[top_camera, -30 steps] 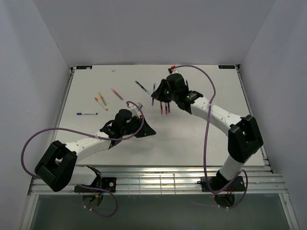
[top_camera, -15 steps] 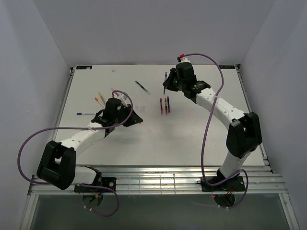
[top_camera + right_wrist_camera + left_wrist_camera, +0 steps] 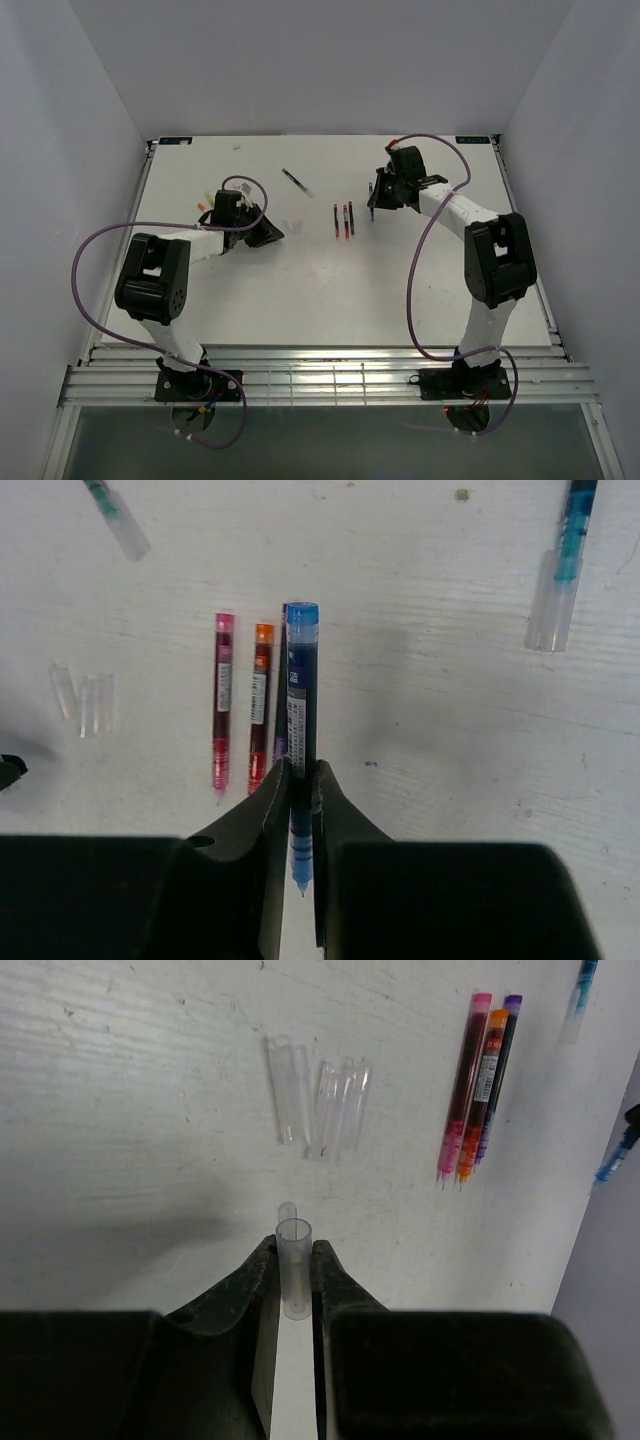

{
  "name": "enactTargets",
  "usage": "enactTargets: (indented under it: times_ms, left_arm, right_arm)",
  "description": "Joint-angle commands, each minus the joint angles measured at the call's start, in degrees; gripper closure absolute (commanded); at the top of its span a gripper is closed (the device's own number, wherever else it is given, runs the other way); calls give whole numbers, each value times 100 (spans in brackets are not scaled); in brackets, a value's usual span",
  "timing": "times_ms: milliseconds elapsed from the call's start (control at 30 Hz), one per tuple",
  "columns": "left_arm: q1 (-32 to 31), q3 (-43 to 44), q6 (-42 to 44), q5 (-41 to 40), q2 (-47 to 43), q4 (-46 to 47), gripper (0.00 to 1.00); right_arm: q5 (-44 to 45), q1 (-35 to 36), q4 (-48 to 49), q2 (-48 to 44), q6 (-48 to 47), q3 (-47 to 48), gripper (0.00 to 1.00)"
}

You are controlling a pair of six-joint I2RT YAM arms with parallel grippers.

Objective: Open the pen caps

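Observation:
My left gripper [image 3: 294, 1245] is shut on a clear plastic pen cap [image 3: 294, 1270], held low over the table. Three more clear caps [image 3: 322, 1108] lie just ahead of it. My right gripper [image 3: 300, 770] is shut on an uncapped blue pen [image 3: 301, 670], held just right of a row of uncapped pens: pink [image 3: 221, 705], orange [image 3: 260, 700] and a purple one mostly hidden behind it. In the top view the left gripper [image 3: 262, 232] is left of the row [image 3: 344, 220] and the right gripper [image 3: 378, 195] is right of it.
A capped teal pen [image 3: 560, 565] lies far right of the row. A capped green pen [image 3: 296, 182] lies behind the row to the left. Capped pens [image 3: 203, 207] show partly behind the left arm. Purple cables loop over both arms.
The two grippers have drawn apart. The left swung back to the left with the clear cap. The right went to the far side, then came beside the pen row with the blue pen.

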Motion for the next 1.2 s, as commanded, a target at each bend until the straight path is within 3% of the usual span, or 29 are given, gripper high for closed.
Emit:
enactTargets:
  times_ms: [0, 433, 700, 1167]
  left_arm:
    - [32, 398, 36, 274, 230, 540, 98]
    - [67, 1207, 89, 275, 1294, 558, 96]
    - [138, 1383, 142, 160, 1514, 479, 80]
    - [155, 1401, 160, 266, 1655, 514, 63]
  right_arm:
    - [-477, -172, 111, 370, -334, 91, 92]
    - [-741, -243, 339, 881, -396, 153, 92]
    - [-969, -251, 435, 1197, -326, 276, 92]
    - [-1146, -243, 647, 1478, -88, 276, 77]
